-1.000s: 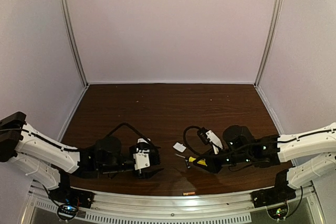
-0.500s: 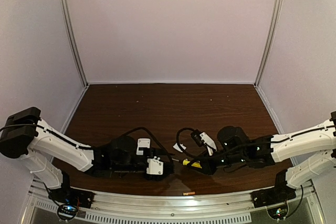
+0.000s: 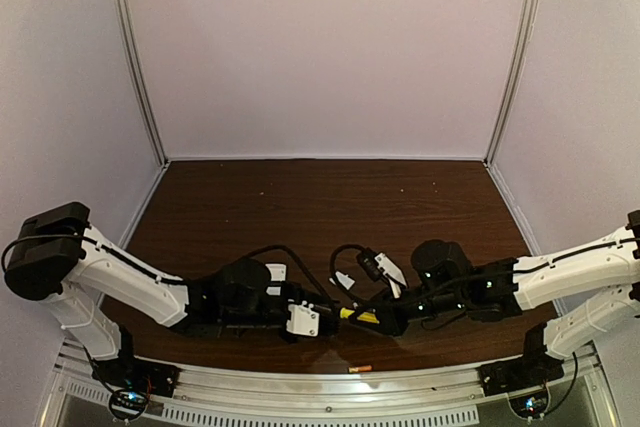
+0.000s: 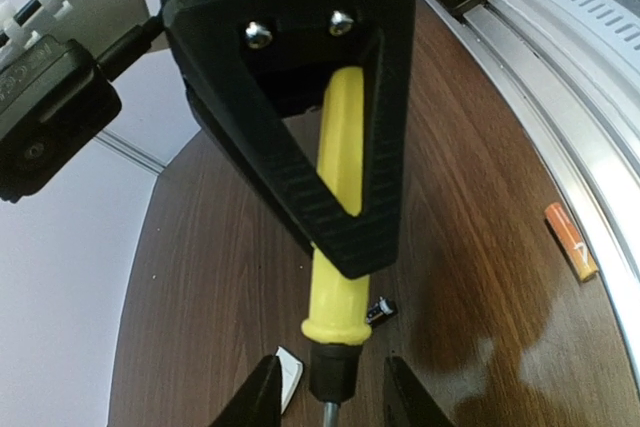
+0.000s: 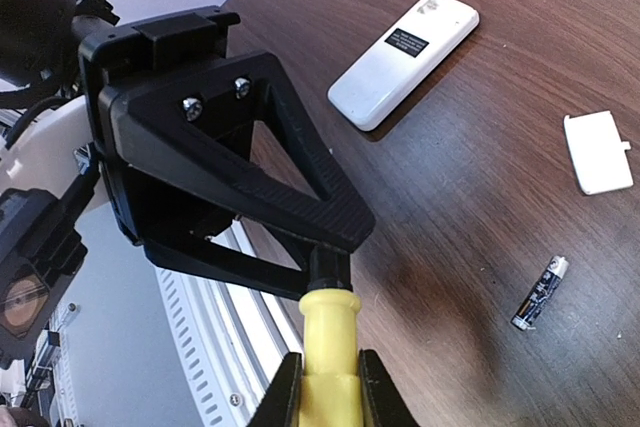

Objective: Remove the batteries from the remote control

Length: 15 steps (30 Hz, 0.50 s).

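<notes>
Both out on table (image 5: 480, 207): dark battery (image 5: 540, 292) apart from remote control (image 5: 403, 60), orange battery (image 4: 571, 240) beside front rail (image 4: 590, 147). Light, smooth, likely to roll; pinch mid-barrel. Right tool (image 5: 332, 387) clamps yellow screwdriver (image 5: 330, 337) handle; left tool (image 4: 335, 392) part-open, straddling its neck, not touching.

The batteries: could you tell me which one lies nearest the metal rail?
The orange battery, beside the rail; the dark battery with a pale end lies farther in, by the screwdriver.

Yellow screwdriver (image 4: 338, 247), white remote control (image 5: 404, 60), orange battery (image 4: 571, 241), dark wood-grain table (image 5: 480, 197)
</notes>
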Available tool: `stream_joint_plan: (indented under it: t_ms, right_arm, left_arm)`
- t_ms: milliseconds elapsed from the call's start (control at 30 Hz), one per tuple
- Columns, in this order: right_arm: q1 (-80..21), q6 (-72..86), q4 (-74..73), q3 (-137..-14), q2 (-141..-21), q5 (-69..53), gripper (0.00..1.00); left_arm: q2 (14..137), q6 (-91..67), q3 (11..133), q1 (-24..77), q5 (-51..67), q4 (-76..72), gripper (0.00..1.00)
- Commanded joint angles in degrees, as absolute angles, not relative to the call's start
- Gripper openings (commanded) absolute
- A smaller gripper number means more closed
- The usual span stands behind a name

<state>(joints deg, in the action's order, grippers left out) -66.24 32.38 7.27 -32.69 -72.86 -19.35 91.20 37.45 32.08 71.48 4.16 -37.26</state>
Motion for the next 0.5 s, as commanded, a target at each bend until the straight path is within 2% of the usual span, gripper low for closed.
stream_joint_plan:
  t_ms: [0, 467]
  right_arm:
    - [-66.70, 32.78, 8.81, -34.29, -73.66, -20.00, 0.01]
    - [-67.07, 32.75, 8.68, -34.38, -73.56, -19.71, 0.01]
  left_arm:
    - [92.32, 38.90, 33.66, 71.99, 4.63, -40.46, 0.34]
    - [93.10, 39.55, 34.90, 72.19, 3.15, -38.81, 0.25]
